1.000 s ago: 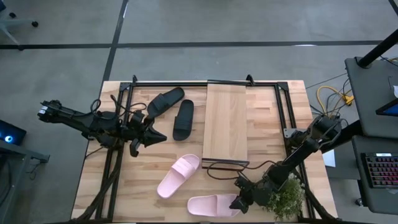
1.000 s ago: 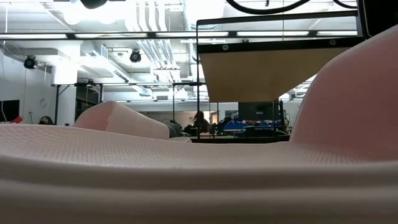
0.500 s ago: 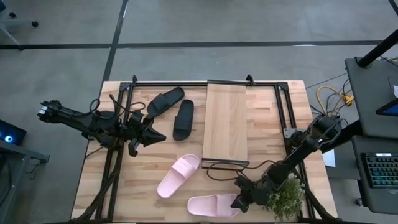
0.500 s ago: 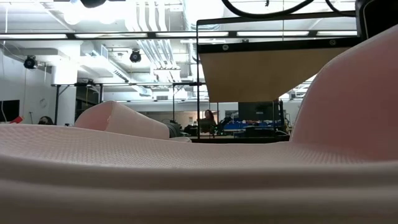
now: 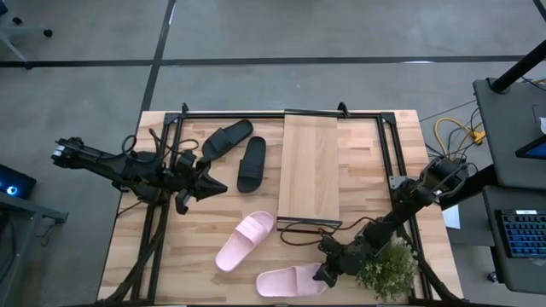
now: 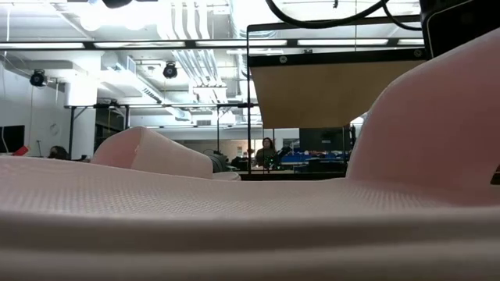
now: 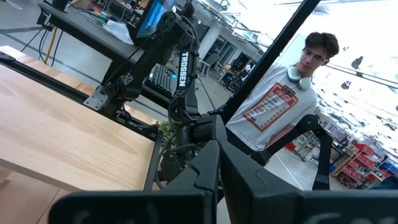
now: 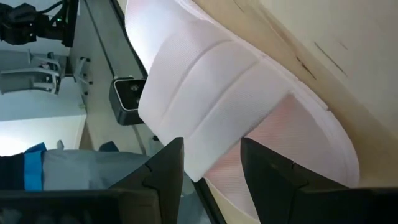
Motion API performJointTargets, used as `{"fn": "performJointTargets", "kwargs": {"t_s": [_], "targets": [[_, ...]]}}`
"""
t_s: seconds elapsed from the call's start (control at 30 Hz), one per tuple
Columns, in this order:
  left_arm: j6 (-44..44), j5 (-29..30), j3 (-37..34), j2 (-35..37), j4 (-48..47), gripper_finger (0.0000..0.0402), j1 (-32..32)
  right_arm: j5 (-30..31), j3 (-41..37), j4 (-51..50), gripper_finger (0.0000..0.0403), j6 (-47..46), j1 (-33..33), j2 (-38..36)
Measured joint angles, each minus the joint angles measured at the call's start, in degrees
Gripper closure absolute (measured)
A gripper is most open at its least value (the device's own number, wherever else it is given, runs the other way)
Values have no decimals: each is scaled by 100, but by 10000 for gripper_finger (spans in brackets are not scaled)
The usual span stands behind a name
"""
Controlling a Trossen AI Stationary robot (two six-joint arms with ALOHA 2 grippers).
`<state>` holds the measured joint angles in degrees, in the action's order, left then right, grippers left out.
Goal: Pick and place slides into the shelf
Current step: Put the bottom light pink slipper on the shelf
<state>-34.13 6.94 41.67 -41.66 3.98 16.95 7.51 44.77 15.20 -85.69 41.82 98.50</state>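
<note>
A pale pink slide (image 5: 288, 280) lies near the table's near edge, and my right gripper (image 5: 328, 273) is part open around its strap end. It fills the low view (image 6: 234, 226). A second pink slide (image 5: 245, 240) lies sole-down left of it. Two black slides (image 5: 226, 136) (image 5: 252, 164) rest flat on the table, left of the shelf (image 5: 310, 166). The shelf is a light-wood plank on a black frame. My left gripper (image 5: 212, 184) is shut and hovers near the black slides, touching nothing. My right gripper does not yet hold the near pink slide by its broad strap (image 8: 205, 106). The strap's edge runs down between the two fingers (image 8: 163, 171). One finger stands outside the strap and the other toward the footbed (image 8: 292, 124). The fingers come low from the table's right. The heel end (image 5: 264, 285) lies on the table.
A small green plant (image 5: 388, 271) stands right beside my right arm at the near right corner. A black cable loop (image 5: 294, 230) lies by the shelf's near end. Black frame rails (image 5: 384, 153) border the tabletop. A person in a white printed T-shirt (image 7: 280, 106) stands beyond the table.
My right gripper has moved a little toward the table's left and far edge. The strap end of the near pink slide has shifted with it, so the slide now lies slightly turned while its heel end stays about where it was.
</note>
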Motion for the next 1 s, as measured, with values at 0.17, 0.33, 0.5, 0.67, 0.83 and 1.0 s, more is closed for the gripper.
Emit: {"fn": "performJointTargets", "kwargs": {"t_s": [0.17,0.33,0.5,0.67,0.83,1.0], "targets": [[2,-4,0,18,0,402,0,0,0,27,252,-65,2,2],[22,-7,0,21,1,402,0,4,0,46,252,-109,2,4],[22,-32,0,23,-1,402,0,6,0,75,252,-152,2,4],[24,-41,0,23,-1,402,0,188,0,199,252,-216,2,6],[28,-49,0,23,-1,402,2,260,0,194,252,-284,4,6],[28,-68,0,23,-8,402,0,160,1,483,252,-419,31,280]]}}
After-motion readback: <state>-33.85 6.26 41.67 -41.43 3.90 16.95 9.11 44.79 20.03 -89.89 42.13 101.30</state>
